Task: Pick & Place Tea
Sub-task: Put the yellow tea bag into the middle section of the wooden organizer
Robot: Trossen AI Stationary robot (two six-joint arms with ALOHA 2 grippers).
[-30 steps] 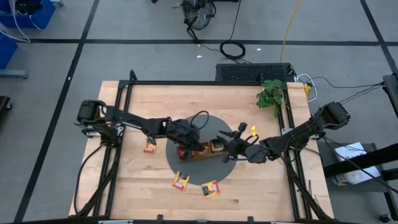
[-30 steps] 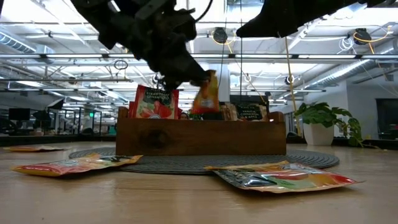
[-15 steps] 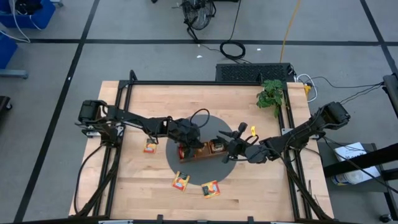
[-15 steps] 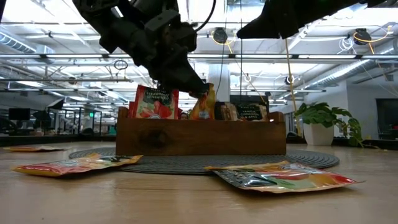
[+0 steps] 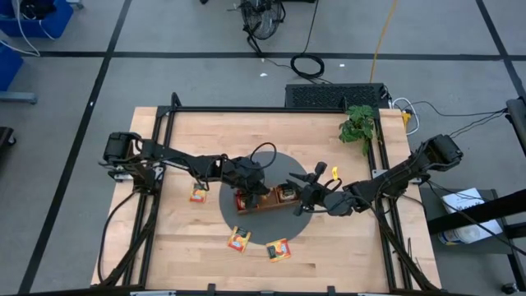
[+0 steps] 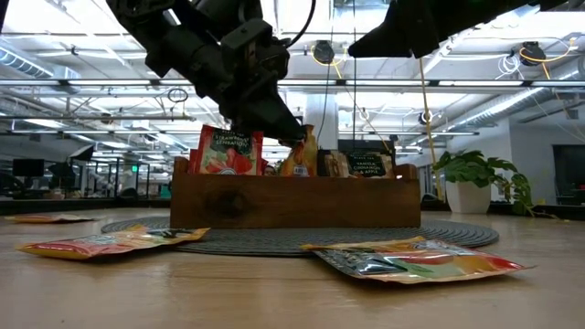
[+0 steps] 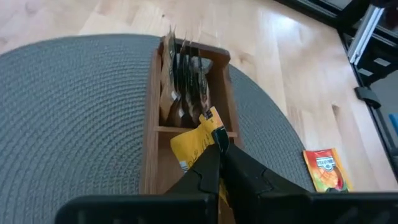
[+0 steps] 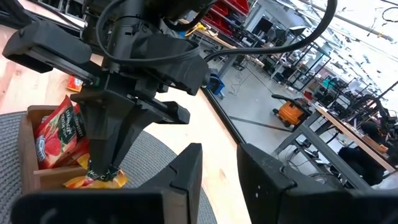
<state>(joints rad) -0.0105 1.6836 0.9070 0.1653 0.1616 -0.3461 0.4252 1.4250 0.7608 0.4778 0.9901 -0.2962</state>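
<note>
Orange-yellow tea packet (image 7: pixel 196 138): light, thin, crinkly | I see left jaws pinching its top edge | right jaws slightly spread, empty

The red packet (image 6: pixel 226 152) standing at the left end of the wooden tray (image 6: pixel 294 201), left of centre in the low view, carries white print, too small to read. No other text is legible.
</note>
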